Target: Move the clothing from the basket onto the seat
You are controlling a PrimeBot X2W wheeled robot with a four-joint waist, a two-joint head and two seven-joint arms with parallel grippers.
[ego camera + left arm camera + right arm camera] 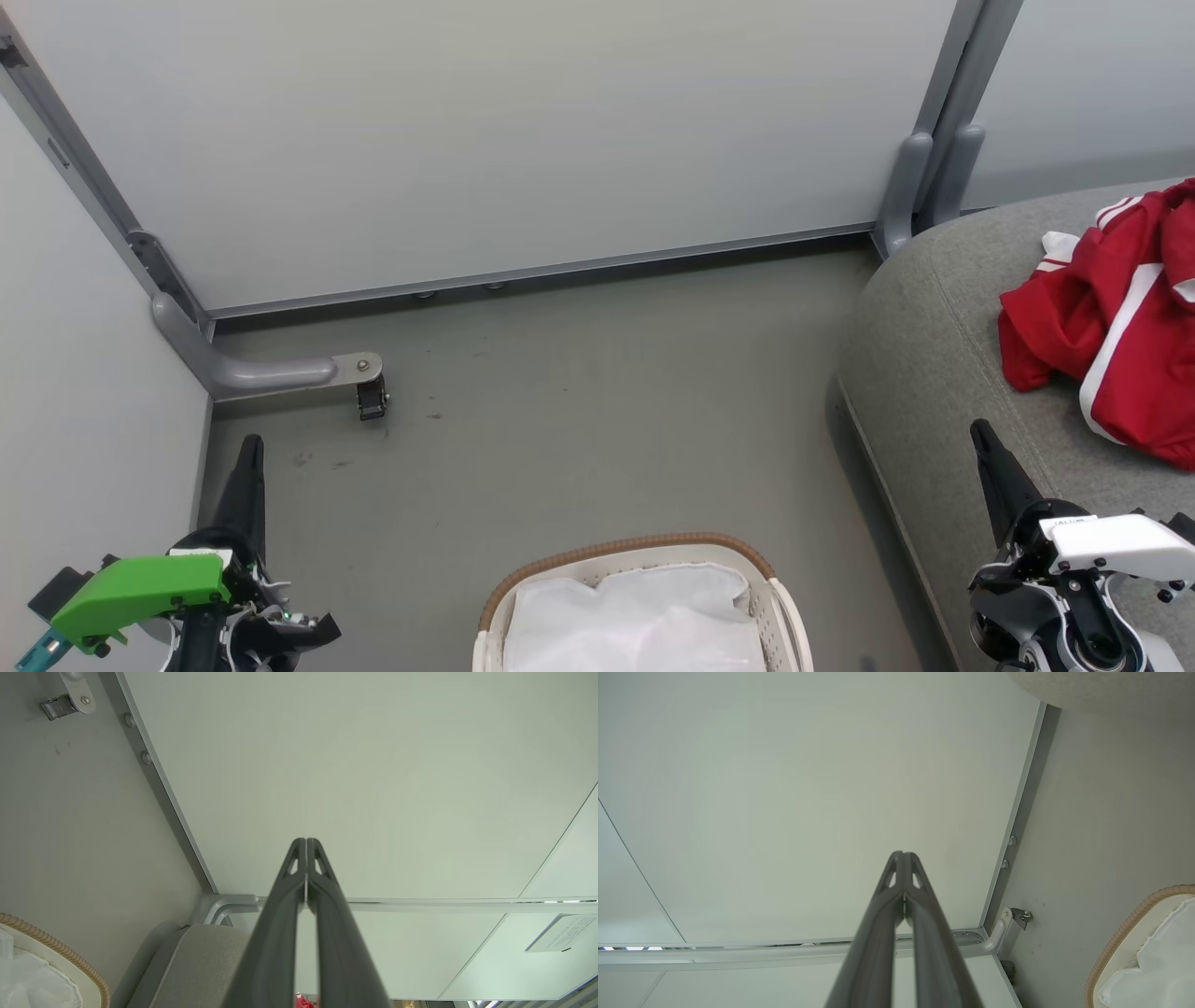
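- My left hand (248, 462) sits low at the left, its fingers pressed together on nothing. My right hand (988, 448) sits low at the right, also closed and empty, over the front part of the seat (934, 355).
- Between them the basket (644, 544) stands on the floor (597, 392), with its white liner sheet (635, 616) showing inside.
- Beyond the basket, open grey floor runs up to the back wall.
- The seat's rounded corner borders that floor on the right. The red clothing (1111, 327) lies bunched on it, well apart from the basket.
- At the far left, a grey partition foot (271, 373) with a small black caster (372, 401) juts onto the floor.
- Pale partition panels (513, 140) close off the back and left, and grey posts (920, 177) stand by the seat's corner.
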